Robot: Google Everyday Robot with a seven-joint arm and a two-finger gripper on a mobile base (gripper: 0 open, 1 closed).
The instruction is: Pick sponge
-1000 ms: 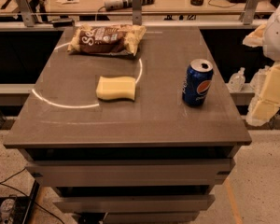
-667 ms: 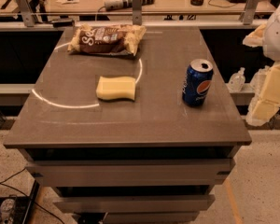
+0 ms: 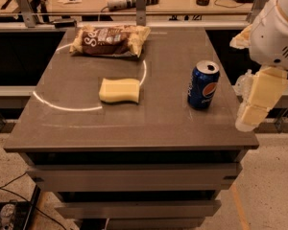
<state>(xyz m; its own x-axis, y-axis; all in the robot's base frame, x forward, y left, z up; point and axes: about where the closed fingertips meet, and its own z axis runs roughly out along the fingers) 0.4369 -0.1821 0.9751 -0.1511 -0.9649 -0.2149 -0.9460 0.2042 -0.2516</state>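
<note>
The sponge (image 3: 119,90), a pale yellow foam block with wavy edges, lies flat near the middle of the grey table top (image 3: 86,123), on a white circle line. My gripper (image 3: 257,103) hangs at the right edge of the view, beyond the table's right side, far from the sponge and holding nothing. Its pale yellow blocky fingers point down. A blue soda can (image 3: 203,85) stands upright between the gripper and the sponge.
A brown-and-cream snack bag (image 3: 109,40) lies at the back of the table, behind the sponge. A metal rail and a cluttered bench run behind the table. Drawers sit under the table top. Cables lie on the floor at lower left.
</note>
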